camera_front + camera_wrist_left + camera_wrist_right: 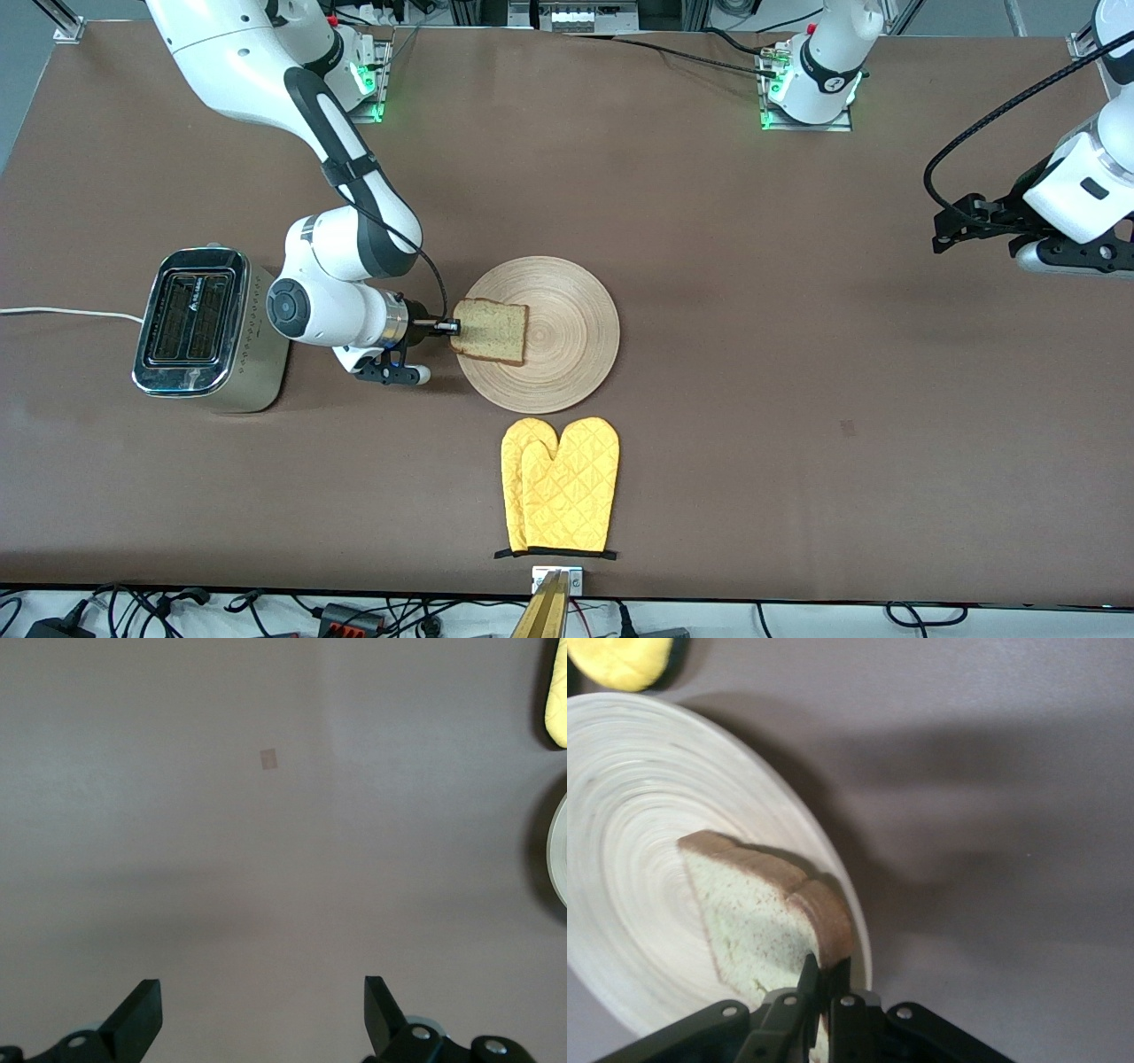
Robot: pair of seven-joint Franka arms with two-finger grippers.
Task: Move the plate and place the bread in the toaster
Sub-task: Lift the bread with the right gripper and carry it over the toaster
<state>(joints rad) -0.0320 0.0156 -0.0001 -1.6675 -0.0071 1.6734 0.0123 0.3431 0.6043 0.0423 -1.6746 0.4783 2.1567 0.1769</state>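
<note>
The round light-wood plate (554,341) lies mid-table; it also shows in the right wrist view (629,859). The bread (492,331) is a tan slice with brown crust, tilted over the plate's edge toward the right arm's end; it also shows in the right wrist view (757,921). My right gripper (454,327) is shut on the bread's crust edge (827,970). The toaster (204,330) with chrome top stands beside the right arm's wrist, toward the right arm's end. My left gripper (263,1010) is open and empty over bare table near the left arm's end, where the arm waits (974,226).
Yellow oven mitts (560,485) lie nearer to the front camera than the plate, by the table's edge. The toaster's white cord (62,312) runs off toward the right arm's end. A small patch marks the brown table (848,428).
</note>
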